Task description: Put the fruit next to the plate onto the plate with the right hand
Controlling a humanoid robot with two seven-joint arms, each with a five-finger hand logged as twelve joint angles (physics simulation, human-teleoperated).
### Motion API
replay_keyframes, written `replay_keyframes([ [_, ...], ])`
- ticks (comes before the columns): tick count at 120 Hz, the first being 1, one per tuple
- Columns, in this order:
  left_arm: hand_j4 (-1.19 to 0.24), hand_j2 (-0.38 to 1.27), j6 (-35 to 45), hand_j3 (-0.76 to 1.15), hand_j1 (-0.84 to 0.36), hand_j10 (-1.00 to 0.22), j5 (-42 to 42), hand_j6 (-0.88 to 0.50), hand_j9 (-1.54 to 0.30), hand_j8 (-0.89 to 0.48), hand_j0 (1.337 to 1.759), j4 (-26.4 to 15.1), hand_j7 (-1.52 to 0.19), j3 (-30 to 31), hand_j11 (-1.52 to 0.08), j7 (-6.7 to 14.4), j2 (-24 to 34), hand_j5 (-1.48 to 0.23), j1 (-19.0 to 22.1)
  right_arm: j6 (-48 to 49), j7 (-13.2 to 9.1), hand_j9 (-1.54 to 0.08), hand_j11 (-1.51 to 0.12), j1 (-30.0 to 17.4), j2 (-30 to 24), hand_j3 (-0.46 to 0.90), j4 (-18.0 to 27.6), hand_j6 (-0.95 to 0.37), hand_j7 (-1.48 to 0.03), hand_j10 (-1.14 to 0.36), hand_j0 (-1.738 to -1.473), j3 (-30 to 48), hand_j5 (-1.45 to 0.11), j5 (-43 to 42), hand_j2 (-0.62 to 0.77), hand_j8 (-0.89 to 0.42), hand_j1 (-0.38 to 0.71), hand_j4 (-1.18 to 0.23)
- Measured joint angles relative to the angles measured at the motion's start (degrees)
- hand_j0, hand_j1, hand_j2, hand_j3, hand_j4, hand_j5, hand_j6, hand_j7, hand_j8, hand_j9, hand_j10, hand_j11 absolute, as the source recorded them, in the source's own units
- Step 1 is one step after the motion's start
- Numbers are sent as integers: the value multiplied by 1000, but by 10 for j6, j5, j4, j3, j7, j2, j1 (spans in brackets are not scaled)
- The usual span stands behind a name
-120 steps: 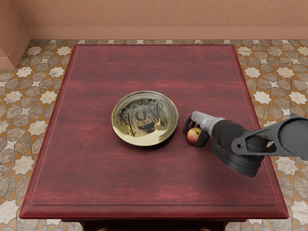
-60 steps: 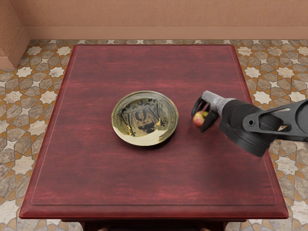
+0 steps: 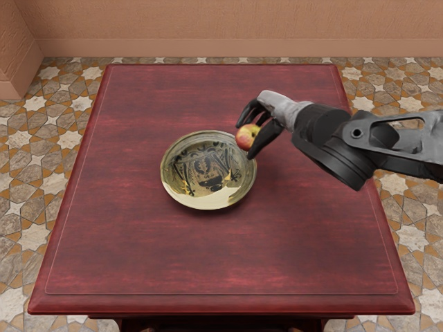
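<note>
Presently, the fruit (image 3: 246, 136), a small red-and-yellow piece, was found in the grasp of the right hand (image 3: 268, 114). It sat at the far right edge of the plate (image 3: 181, 192), its outline just overlapping the rim there. Whether it hung directly over the rim or slightly outside it could not be settled from the single head view. It appeared lifted off the desk (image 3: 138, 256) and was not yet resting on the plate.

The hand was closed around the fruit. Its dark fingers (image 3: 266, 138) curled round it from above and from the side away from the plate, and the fruit showed between them. The right arm (image 3: 346, 145) reached in from the right of the plate, its bulky dark forearm above the desk surface.

The plate was a shallow, glossy golden dish with a dark pattern inside, standing near the middle of the red-brown desk. Outward from the plate, past the desk edges, lay a patterned tile floor (image 3: 41, 138).
</note>
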Motion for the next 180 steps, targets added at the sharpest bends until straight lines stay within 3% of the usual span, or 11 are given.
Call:
replay_keyframes([
  [39,-230,46,0,0,73,-230,0,-230,-299,-230,1658,0,-299,0,-299,0,0,-299,0,-18,0,-1056,-1060,-33,80,1,-22,-441,-998,-721,-1658,9,-1060,-5,425,-385,296,-734],
  [54,-230,46,0,0,73,-230,0,-230,-299,-230,1658,0,-299,0,-299,0,0,-299,0,-21,0,-1043,-1046,-39,97,0,-30,-458,-1000,-732,-1656,9,-1043,-8,337,-412,262,-746],
  [58,-230,46,0,0,73,-230,0,-230,-299,-230,1658,0,-299,0,-299,0,0,-299,0,-22,0,-1040,-1043,-41,102,0,-34,-461,-1000,-735,-1656,9,-1038,-8,380,-417,265,-749],
  [86,-230,46,0,0,73,-230,0,-230,-299,-230,1658,0,-299,0,-299,0,0,-299,0,-23,0,-1017,-1020,-46,115,0,-45,-453,-990,-742,-1654,9,-1018,-11,332,-418,279,-747],
  [106,-230,46,0,0,73,-230,0,-230,-299,-230,1658,0,-299,0,-299,0,0,-299,0,-23,0,-815,-816,-45,116,0,-47,-468,-799,-604,-1656,9,-812,-11,155,-448,218,-607],
  [144,-230,46,0,0,73,-230,0,-230,-299,-230,1658,0,-299,0,-299,0,0,-299,0,-18,0,-389,-390,-43,111,0,-47,-266,-386,-295,-1658,29,-389,-9,0,-262,-29,-296],
  [158,-230,46,0,0,73,-230,0,-230,-299,-230,1658,0,-299,0,-299,0,0,-299,0,25,0,-277,-277,-59,89,0,-46,-195,-275,-211,-1658,93,-277,-4,-8,-192,-116,-211],
  [180,-230,46,0,0,73,-230,0,-230,-299,-230,1658,0,-299,0,-299,0,0,-299,0,180,0,-147,-147,-161,31,0,-46,-106,-147,-113,-1658,276,-147,56,-8,-105,-222,-113],
])
